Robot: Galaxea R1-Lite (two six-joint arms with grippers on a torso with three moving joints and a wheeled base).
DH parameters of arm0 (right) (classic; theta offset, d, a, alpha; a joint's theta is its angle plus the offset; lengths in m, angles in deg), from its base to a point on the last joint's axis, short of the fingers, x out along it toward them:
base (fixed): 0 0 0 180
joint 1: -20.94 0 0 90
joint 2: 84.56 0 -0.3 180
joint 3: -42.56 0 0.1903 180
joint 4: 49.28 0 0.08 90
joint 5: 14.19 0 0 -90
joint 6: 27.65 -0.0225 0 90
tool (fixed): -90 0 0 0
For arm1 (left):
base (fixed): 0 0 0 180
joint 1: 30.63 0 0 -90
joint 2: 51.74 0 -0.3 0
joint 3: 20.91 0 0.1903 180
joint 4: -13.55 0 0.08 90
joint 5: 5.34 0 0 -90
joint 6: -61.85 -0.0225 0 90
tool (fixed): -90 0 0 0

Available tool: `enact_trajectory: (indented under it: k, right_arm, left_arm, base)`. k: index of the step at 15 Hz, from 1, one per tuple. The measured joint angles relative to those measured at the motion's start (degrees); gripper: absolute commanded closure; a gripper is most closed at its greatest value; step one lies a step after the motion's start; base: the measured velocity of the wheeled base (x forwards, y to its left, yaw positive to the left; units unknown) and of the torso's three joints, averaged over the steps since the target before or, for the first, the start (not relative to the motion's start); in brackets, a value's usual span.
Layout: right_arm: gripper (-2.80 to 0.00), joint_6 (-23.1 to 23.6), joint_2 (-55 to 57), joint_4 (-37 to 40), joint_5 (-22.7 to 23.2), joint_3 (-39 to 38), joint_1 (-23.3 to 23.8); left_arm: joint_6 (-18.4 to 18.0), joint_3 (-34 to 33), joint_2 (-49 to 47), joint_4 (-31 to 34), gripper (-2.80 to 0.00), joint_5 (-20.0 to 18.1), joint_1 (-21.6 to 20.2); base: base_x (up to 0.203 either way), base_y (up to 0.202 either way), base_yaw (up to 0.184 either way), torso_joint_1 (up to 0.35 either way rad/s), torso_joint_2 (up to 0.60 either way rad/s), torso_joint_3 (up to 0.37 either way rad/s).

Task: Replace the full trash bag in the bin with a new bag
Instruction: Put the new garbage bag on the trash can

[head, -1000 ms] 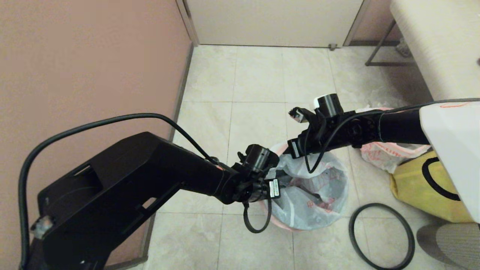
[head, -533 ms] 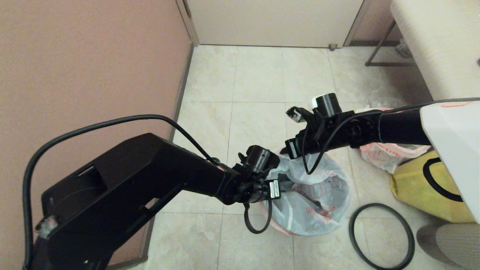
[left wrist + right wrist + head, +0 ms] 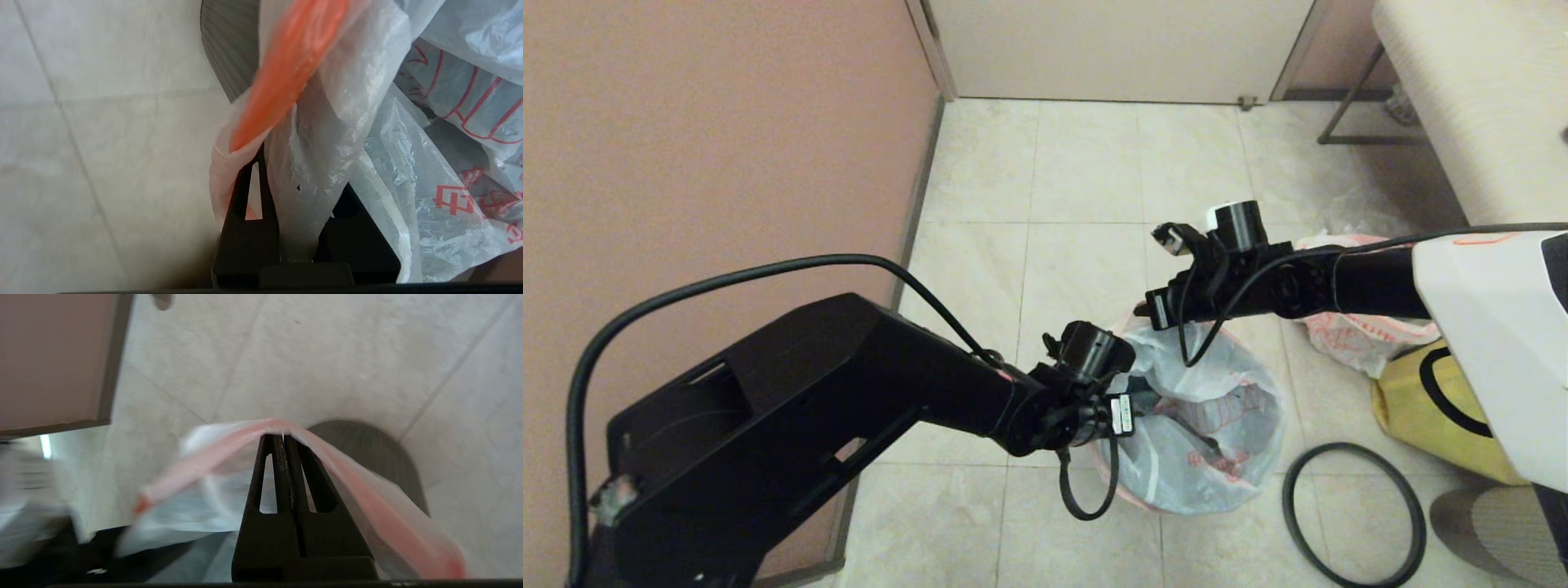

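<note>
— Hands, what do they hold?
— Left hand (image 3: 286, 171) and right hand (image 3: 282, 437) each pinch the red-orange mouth band of the thin translucent white trash bag (image 3: 1217, 433).
— Where's the bag?
— On the tiled floor (image 3: 1078, 163), in a small round grey plastic bin (image 3: 231, 45) near the pink wall.

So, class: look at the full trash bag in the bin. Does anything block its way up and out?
Nothing visible does. The hoop lies off on the floor, and both grippers, left and right, already pinch the rim of the full trash bag, open space above.
</note>
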Motion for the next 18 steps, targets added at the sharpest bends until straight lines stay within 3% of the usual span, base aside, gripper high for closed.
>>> enact_trajectory:
  k: [4, 7, 10, 14, 18]
  right_arm:
    - [0.0, 0.0, 1.4, 0.0, -2.2, 0.3, 2.3]
    - [0.0, -1.8, 0.0, 0.6, -2.4, 0.2, 2.9]
    - [0.0, -7.5, -5.6, 1.5, -2.2, 0.0, 2.9]
    - [0.0, -16.0, -15.3, 11.5, -1.9, -1.4, 2.7]
    - [0.0, -17.8, -23.1, 16.1, -3.1, -9.8, 6.8]
  left_arm:
    - [-1.8, -4.3, 1.2, -10.8, 0.0, 2.4, -0.1]
    - [-1.8, -4.9, 1.5, -11.4, 0.0, 2.7, -0.5]
    - [-1.8, -4.7, 1.5, -11.6, 0.0, 2.9, -1.1]
    - [-1.7, -3.8, 1.5, -11.5, 0.0, 3.0, -2.8]
    - [3.6, 0.3, -0.2, -12.2, 0.0, 4.6, -6.6]
  base:
    - [0.0, 0.0, 0.0, 0.0, 0.0, 0.0]
    - [0.0, 0.0, 0.0, 0.0, 0.0, 0.0]
    - [0.0, 0.0, 0.0, 0.0, 0.0, 0.0]
    - [0.0, 0.0, 0.0, 0.0, 0.0, 0.0]
    - [0.0, 0.0, 0.0, 0.0, 0.0, 0.0]
